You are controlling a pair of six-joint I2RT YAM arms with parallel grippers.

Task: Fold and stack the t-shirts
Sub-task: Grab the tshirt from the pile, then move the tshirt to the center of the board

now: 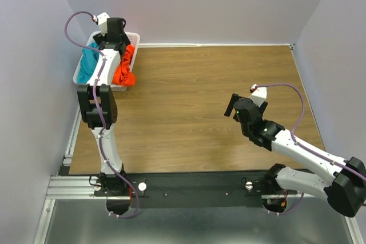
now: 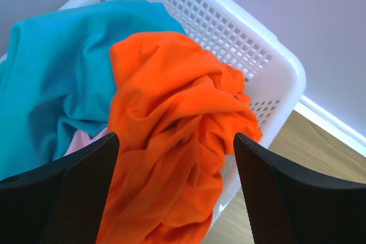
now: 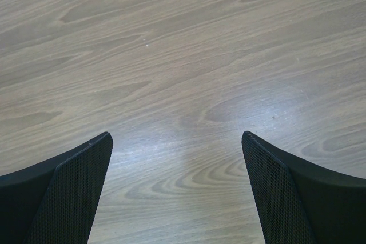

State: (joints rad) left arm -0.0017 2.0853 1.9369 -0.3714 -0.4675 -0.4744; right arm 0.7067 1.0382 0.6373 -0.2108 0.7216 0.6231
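The orange t-shirt (image 2: 171, 118) lies crumpled in the white basket (image 2: 251, 44), spilling over its right rim (image 1: 124, 71). The teal t-shirt (image 2: 57, 72) lies bunched on its left (image 1: 87, 66). A small patch of the pink t-shirt (image 2: 80, 141) shows under them. My left gripper (image 2: 176, 141) is open and empty, hovering just above the orange t-shirt; in the top view it (image 1: 116, 41) is over the basket. My right gripper (image 3: 176, 138) is open and empty above bare wood, at the table's right middle (image 1: 235, 107).
The white basket (image 1: 80, 68) stands at the table's far left corner against the walls. The wooden table (image 1: 217, 84) is walled on the left, back and right. A metal rail (image 1: 189, 186) runs along the near edge with both arm bases.
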